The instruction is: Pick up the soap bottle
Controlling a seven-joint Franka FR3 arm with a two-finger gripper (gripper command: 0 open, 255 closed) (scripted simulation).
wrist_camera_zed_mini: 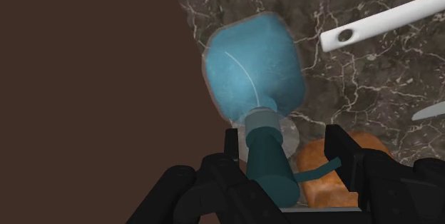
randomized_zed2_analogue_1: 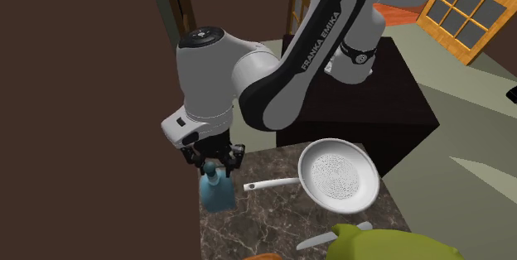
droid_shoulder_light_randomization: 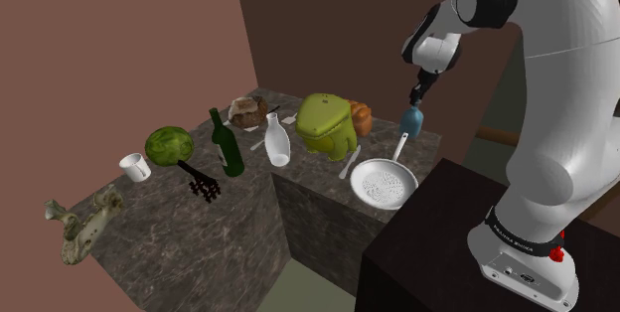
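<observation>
Two black fingers (wrist_camera_zed_mini: 339, 148) of the gripper (wrist_camera_zed_mini: 285, 144) stand apart on either side of the soap bottle (wrist_camera_zed_mini: 253, 73). They straddle its slim teal pump neck, one finger close beside it and the other across a plain gap, so nothing is clasped. The bottle is a flattened flask of glossy, translucent blue with rounded shoulders and a clear collar under the neck. It stands upright at the wall-side edge of the counter (randomized_zed2_analogue_1: 265, 225), near the corner closest to the stand, against a flat matte brown wall (wrist_camera_zed_mini: 85, 80). The counter is dark polished marble threaded with thin white veins. A white pan (randomized_zed2_analogue_1: 338, 174) lies toward the counter's stand-side edge. It is round and shallow with a finely dotted base, and its long straight handle, pierced by a hole at the tip, ends just beside the bottle. Farther along the wall-side edge sits a rounded orange-brown loaf and, touching it on the side away from the wall, a lumpy olive-green object (droid_shoulder_light_randomization: 326, 121). Beyond them, where the counter turns a corner, are a smooth white narrow-necked vase (droid_shoulder_light_randomization: 277, 144), a dark green glass wine bottle (droid_shoulder_light_randomization: 227, 146), a striped green melon (droid_shoulder_light_randomization: 170, 145) and a small white cup (droid_shoulder_light_randomization: 135, 167).
</observation>
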